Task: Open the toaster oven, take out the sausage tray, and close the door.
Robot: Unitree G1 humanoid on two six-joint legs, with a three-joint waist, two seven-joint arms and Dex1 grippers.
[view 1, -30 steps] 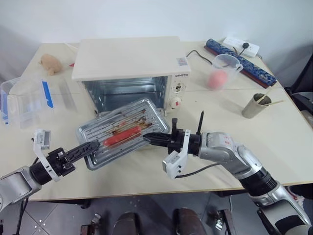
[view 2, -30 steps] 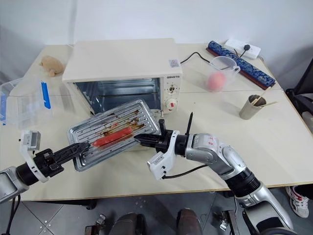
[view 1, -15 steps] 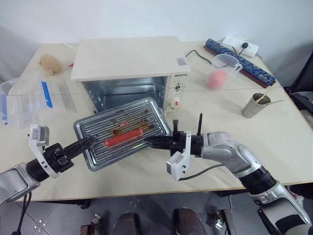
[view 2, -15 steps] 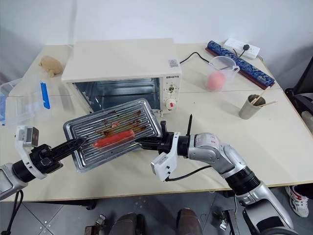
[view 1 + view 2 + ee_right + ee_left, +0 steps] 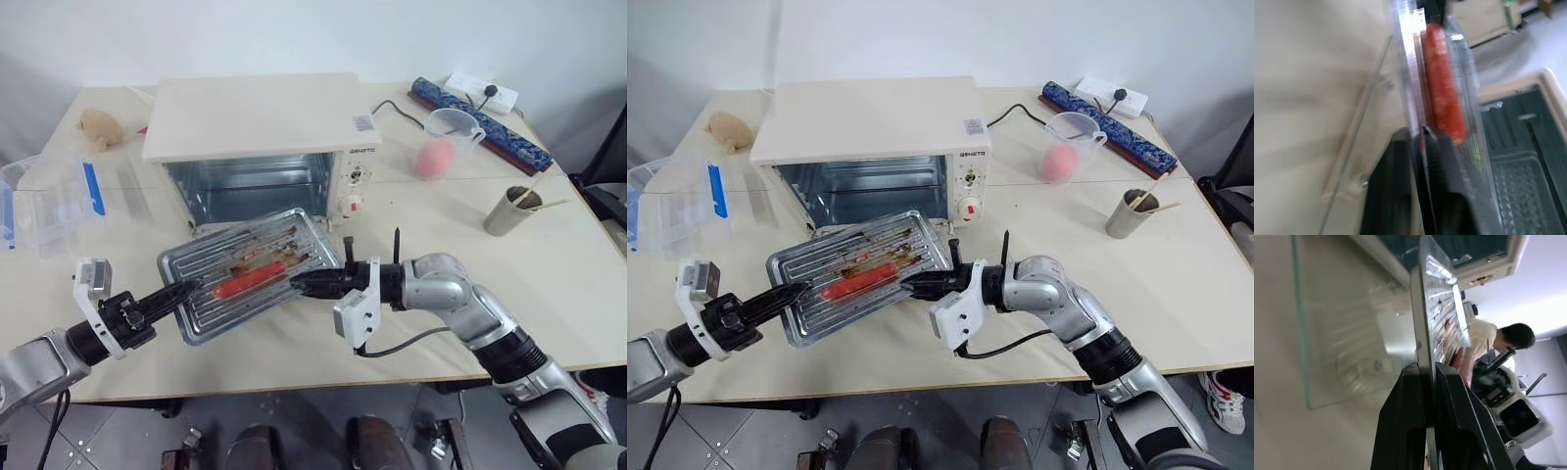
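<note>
At centre frame the shallow silvery ribbed sausage tray (image 5: 248, 273) hangs before the open cream-white toaster oven (image 5: 257, 147), both grippers' jaws pinching its ends, left gripper (image 5: 188, 292) and right gripper (image 5: 299, 283); if the right grip loosens, the tray could tip and roll the red sausage (image 5: 251, 281) onto the desk (image 5: 441, 225).

Silver-grey jointed arms, black wrists, white camera blocks, black cable, black-fingered right pincer (image 5: 302, 282)

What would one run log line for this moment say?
door: open, lying flat | silvery metal sausage tray: out of cream-white toaster oven, above door | left gripper: shut on tray edge | right gripper: at opposite edge
</note>
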